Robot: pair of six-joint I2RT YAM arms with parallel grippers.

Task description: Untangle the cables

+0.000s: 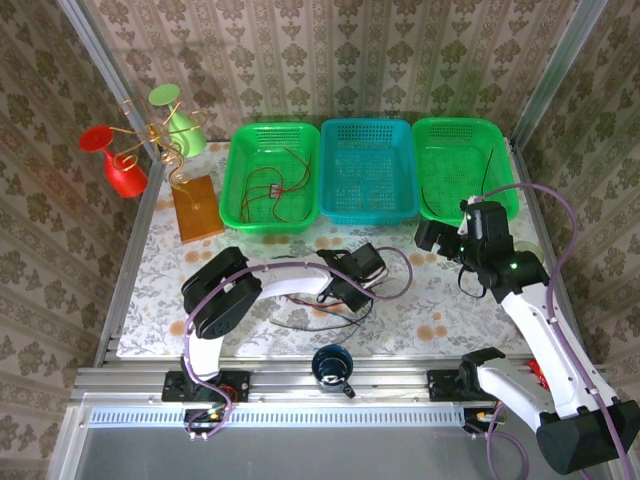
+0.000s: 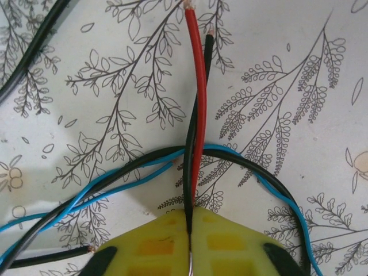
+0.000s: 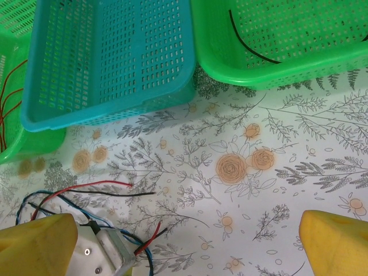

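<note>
Behind the cables (image 2: pixel 199 86), a blue basket (image 1: pixel 368 214).

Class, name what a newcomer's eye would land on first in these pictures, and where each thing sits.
First, the bright row along the table's far edge: a green basket, a blue basket and another green basket. Next, the gold stand with red and green cups at far left, and the left end effector mid-table, shut on a red-and-black cable pair.

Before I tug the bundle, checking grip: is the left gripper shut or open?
Shut: the left gripper has its yellow fingers pressed together, the red cable and a black cable entering their seam.
</note>
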